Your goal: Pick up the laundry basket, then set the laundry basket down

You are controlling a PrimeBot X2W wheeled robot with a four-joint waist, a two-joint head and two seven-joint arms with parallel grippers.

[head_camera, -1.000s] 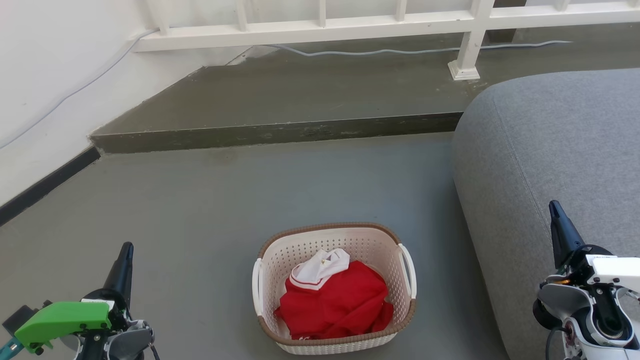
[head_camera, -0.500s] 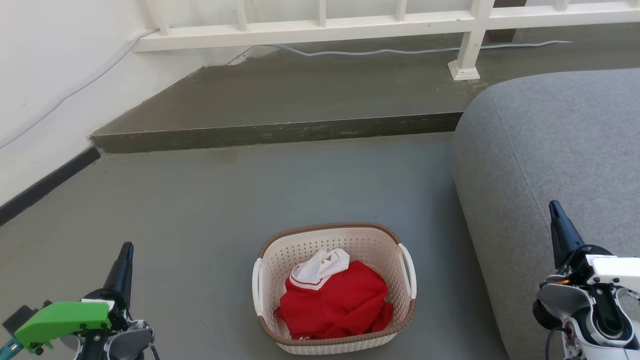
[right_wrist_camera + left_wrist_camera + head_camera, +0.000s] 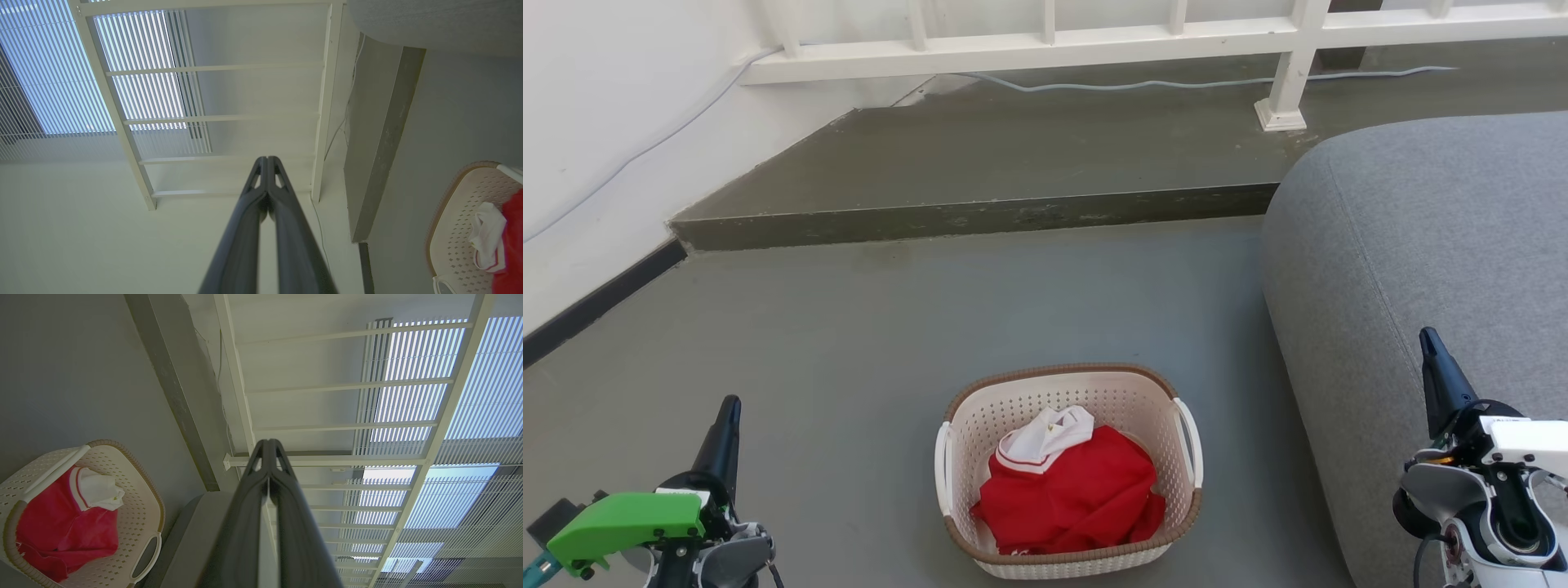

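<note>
The laundry basket, cream-white with a brown rim and two white side handles, stands on the grey floor at the lower middle of the head view. A red and white garment lies inside it. My left gripper is shut and empty, well to the basket's left and apart from it. Shut and empty too, my right gripper hangs to the basket's right, over the sofa's edge. The basket sits at the lower left of the left wrist view, beside the shut left gripper. At the right edge of the right wrist view is the basket, away from the right gripper.
A grey sofa fills the right side, close to the basket. A raised concrete step crosses behind, with a white railing and a cable on it. A white wall closes the left. Open floor lies between basket and step.
</note>
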